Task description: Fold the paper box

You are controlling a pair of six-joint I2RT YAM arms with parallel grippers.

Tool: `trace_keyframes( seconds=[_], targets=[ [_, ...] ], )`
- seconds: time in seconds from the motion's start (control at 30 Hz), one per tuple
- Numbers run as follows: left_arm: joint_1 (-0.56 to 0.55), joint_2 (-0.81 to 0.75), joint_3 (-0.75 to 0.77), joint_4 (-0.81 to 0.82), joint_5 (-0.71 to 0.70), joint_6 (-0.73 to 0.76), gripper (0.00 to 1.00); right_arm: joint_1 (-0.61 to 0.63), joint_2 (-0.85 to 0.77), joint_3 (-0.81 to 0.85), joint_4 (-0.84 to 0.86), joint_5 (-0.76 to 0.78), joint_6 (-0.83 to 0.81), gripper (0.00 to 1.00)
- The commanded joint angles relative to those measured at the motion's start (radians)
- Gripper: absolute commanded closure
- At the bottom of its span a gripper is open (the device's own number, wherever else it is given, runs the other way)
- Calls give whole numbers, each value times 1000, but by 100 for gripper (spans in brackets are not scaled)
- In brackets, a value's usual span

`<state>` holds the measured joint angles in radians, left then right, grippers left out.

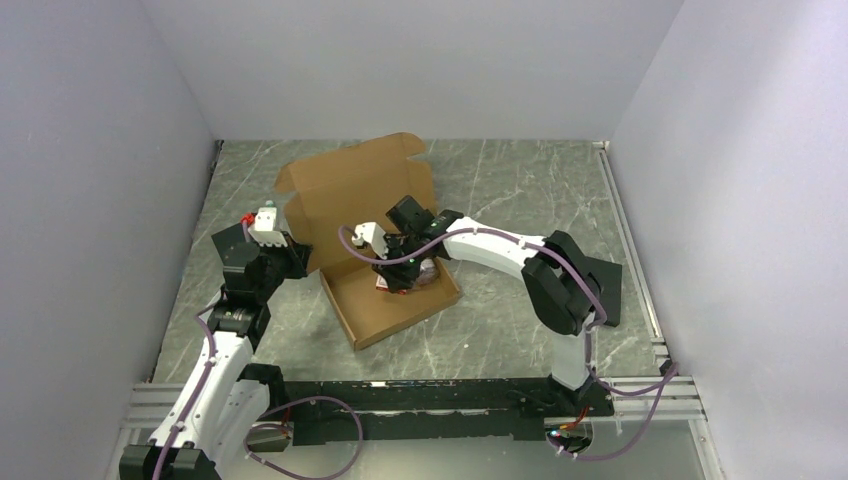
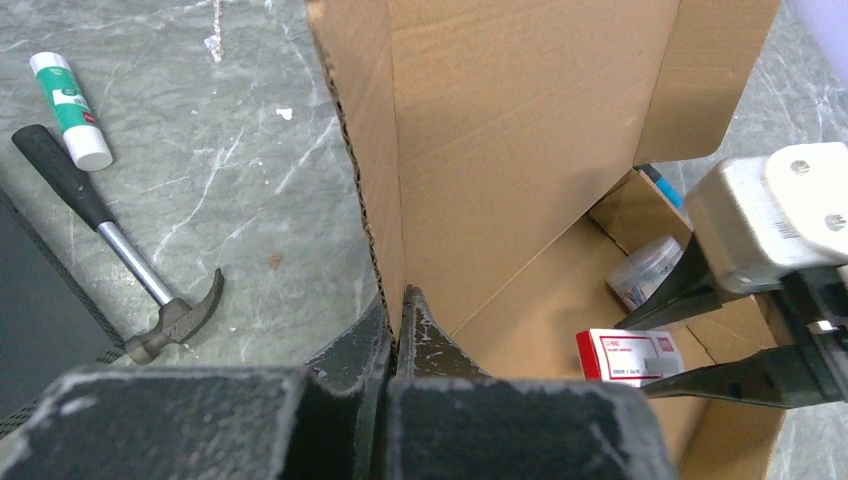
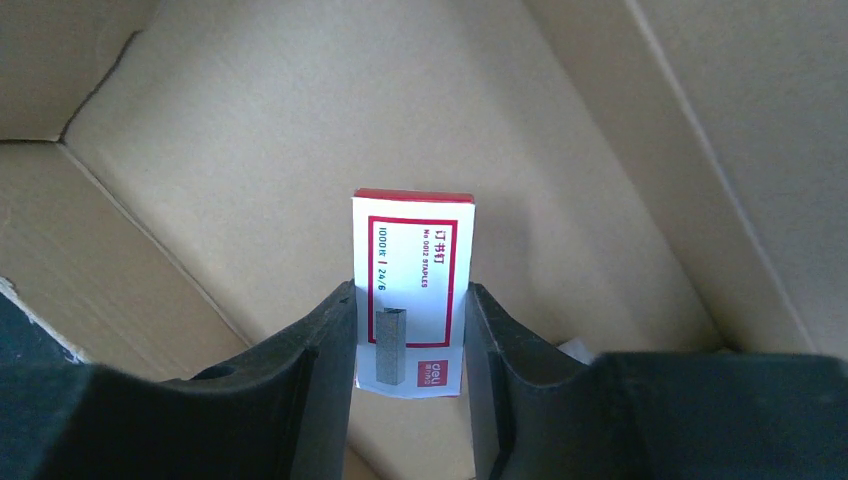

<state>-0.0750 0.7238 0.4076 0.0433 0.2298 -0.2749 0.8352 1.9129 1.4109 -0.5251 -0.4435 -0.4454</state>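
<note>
**A:** Two grips at once. What is each one for?

**B:** The left gripper is closed flat on a side flap of the box's raised lid. It pinches the cardboard edge, and I judge that's to hold the lid open. The box sits mid-table, with its tray nearest the arms and its lid raised behind.

**A:** And the right?

**B:** The right gripper is partly spread, with its jaws clamped on the long sides of a staple pack inside the tray. I can't tell whether the pack touches the floor.

**A:** Going in or coming out?

**B:** I can't tell. Either way, the pinned flap keeps the box open for that arm to work in.

**A:** What else is around?

**B:** A clear packet lies in the tray's far corner. A hammer and a glue stick lie on the table outside the held flap, apart from the box. A black pad sits beyond the right arm.

**A:** What's in the way?

**B:** The right arm itself. It reaches across the tray, so the lid can't come down until the arm is clear.
</note>
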Motion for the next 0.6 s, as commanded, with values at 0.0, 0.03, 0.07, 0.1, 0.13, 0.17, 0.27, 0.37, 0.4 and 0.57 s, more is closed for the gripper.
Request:
trace_keyframes(
  seconds=[0.0,0.03,0.07,0.1,0.13,0.17,0.27,0.37,0.4,0.57],
  targets=[
    [-7,-6,0,53,14,5,100,-2,0,22,-15,24,-2,55],
    [-7,-7,0,52,14,5,100,-2,-5,23,-22,19,-5,50],
    [-6,-6,-2,53,14,5,100,-2,-15,23,-29,12,-8,46],
    [-6,-7,-2,54,14,5,100,-2,-30,19,-32,5,-12,42],
    [-7,-8,-1,54,13,5,100,-2,-48,12,-35,-2,-17,39],
    [-7,-8,-2,55,12,5,100,-2,-66,5,-39,-12,-23,36],
    [-8,-9,-3,53,10,6,100,-7,-134,-20,-74,-54,-75,31],
    [-8,-11,-4,52,5,6,100,-38,-201,-42,-148,-147,-171,29],
    [-8,-11,-5,55,5,6,100,-55,-222,-48,-176,-187,-206,29],
    [-8,-10,-5,52,2,8,100,-195,-301,-91,-227,-374,-288,29]
  ],
)
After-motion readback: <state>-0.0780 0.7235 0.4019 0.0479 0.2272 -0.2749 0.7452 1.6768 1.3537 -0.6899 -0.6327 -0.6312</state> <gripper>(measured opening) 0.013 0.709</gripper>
